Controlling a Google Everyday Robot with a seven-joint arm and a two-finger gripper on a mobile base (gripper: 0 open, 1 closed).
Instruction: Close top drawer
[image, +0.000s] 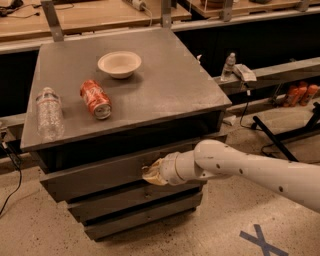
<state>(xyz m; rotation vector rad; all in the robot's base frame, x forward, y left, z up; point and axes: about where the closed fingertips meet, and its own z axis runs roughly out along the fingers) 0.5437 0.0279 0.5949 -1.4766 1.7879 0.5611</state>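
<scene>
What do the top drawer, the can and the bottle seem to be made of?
The top drawer looks like grey-painted wood, matt and without shine; the gripper is at its front. The can seems metal: shiny silver end, printed orange side. The bottle looks like clear plastic, see-through and ribbed.
</scene>
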